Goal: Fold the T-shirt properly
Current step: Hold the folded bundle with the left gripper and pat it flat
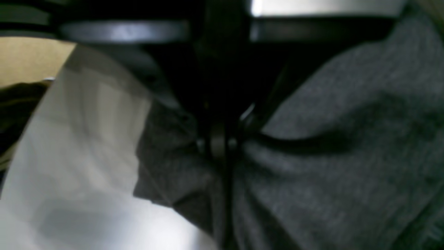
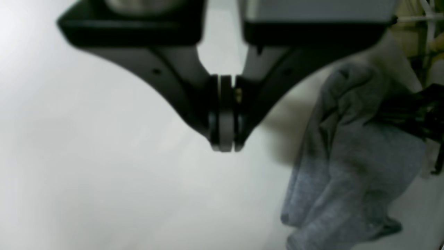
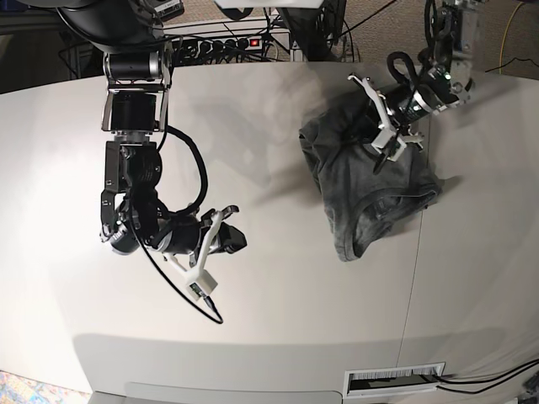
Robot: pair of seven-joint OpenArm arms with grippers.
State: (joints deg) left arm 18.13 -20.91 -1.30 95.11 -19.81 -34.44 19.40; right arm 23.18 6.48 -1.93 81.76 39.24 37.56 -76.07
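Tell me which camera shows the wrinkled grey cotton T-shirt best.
The base view: the whole wrinkled grey cotton T-shirt hangs bunched from the left gripper over the white table. The left wrist view shows only blurred pinched cloth; the right wrist view shows it blurred at the side.

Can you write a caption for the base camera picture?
Left gripper pinches the crumpled grey T-shirt while the right gripper waits shut.

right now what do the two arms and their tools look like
Both arms are black, jointed cylindrical segments with black cables looping alongside. The right tool has two black curved fingers ending in grey pads. The left tool looks the same build, dark and blurred. White bracket pieces sit at each wrist in the base view.
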